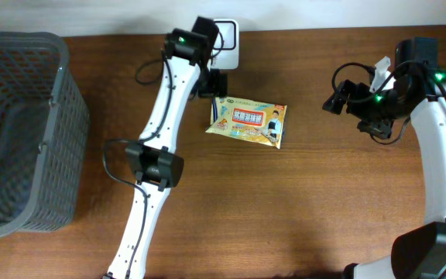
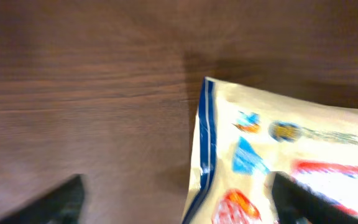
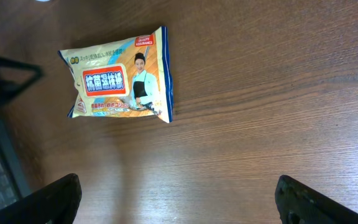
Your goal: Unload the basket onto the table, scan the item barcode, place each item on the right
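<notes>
The item is a yellow wipes packet (image 1: 248, 122) with blue edges, a red label and a picture of a person, lying flat on the wooden table. In the right wrist view the packet (image 3: 120, 78) lies far ahead of my open right gripper (image 3: 179, 205), whose jaws have only bare wood between them. My left gripper (image 1: 213, 91) hovers at the packet's upper left corner. In the blurred left wrist view my left gripper (image 2: 176, 205) stands open and holds nothing. The packet's (image 2: 278, 143) edge runs between its fingers. No barcode shows.
A white square device (image 1: 227, 39) stands at the table's back edge behind the left arm. A grey mesh basket (image 1: 22, 132) fills the far left. My right gripper (image 1: 334, 101) hangs over bare wood right of the packet.
</notes>
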`<action>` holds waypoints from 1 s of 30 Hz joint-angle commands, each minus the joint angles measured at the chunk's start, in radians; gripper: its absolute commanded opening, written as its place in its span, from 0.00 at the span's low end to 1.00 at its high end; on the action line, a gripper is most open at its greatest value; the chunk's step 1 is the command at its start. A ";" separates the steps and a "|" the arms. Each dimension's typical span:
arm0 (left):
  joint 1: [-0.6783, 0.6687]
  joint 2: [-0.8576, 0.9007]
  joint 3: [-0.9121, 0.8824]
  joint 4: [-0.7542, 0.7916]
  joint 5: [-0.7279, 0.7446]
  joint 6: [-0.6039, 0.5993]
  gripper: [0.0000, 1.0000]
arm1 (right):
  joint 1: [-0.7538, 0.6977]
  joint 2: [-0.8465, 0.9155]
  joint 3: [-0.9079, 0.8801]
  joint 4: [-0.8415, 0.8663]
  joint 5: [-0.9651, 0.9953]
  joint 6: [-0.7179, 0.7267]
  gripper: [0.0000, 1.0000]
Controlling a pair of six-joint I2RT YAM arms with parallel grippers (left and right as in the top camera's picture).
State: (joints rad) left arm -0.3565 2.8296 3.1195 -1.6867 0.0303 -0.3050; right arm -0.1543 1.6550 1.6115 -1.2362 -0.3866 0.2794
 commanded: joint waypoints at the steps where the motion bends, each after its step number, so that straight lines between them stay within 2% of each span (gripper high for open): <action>1: -0.009 -0.126 0.020 0.009 0.056 0.030 0.57 | 0.004 -0.005 -0.003 -0.001 0.005 -0.010 0.98; 2: -0.015 -0.124 0.012 0.014 0.101 0.030 0.27 | 0.004 -0.005 -0.003 -0.001 0.005 -0.010 0.98; 3: -0.038 -0.111 -0.013 0.032 0.142 0.030 0.04 | 0.004 -0.005 -0.003 -0.001 0.005 -0.010 0.98; 4: -0.063 -0.093 -0.038 0.056 0.132 0.031 0.00 | 0.004 -0.005 -0.003 -0.001 0.005 -0.010 0.98; 7: -0.129 -0.010 -0.092 0.124 0.127 0.031 0.00 | 0.004 -0.005 -0.003 -0.001 0.005 -0.010 0.98; 8: -0.139 0.016 -0.092 0.128 0.090 0.031 0.00 | 0.004 -0.005 -0.003 -0.001 0.005 -0.010 0.98; 10: -0.155 0.084 -0.092 0.101 -0.162 0.030 0.00 | 0.004 -0.005 -0.003 -0.001 0.005 -0.010 0.99; 13: -0.113 0.111 -0.090 0.039 -0.189 0.030 0.00 | 0.004 -0.005 -0.003 -0.001 0.005 -0.010 0.98; 16: -0.073 0.087 -0.059 -0.002 -0.185 0.030 0.00 | 0.004 -0.005 -0.003 -0.001 0.005 -0.010 0.98; 20: 0.021 -0.113 -0.059 -0.002 -0.237 -0.008 0.01 | 0.004 -0.005 -0.003 -0.001 0.005 -0.010 0.98; 21: 0.051 -0.142 -0.059 -0.002 -0.237 -0.008 0.35 | 0.004 -0.005 -0.003 -0.001 0.005 -0.010 0.98; 22: 0.084 -0.154 -0.059 -0.002 -0.237 -0.008 0.78 | 0.004 -0.005 -0.003 -0.001 0.005 -0.010 0.98; 23: 0.123 -0.154 -0.060 -0.002 -0.237 -0.008 0.99 | 0.004 -0.005 -0.003 -0.001 0.005 -0.010 0.98; 28: 0.217 -0.152 -0.075 -0.002 -0.218 -0.008 0.99 | 0.004 -0.005 -0.003 -0.001 0.005 -0.009 0.98; 30: 0.216 -0.152 -0.075 -0.002 -0.218 -0.008 0.99 | 0.004 -0.005 -0.003 0.048 -0.010 0.055 0.98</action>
State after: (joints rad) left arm -0.1368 2.6759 3.0478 -1.6871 -0.1917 -0.3099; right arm -0.1543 1.6550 1.6115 -1.2125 -0.3874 0.2897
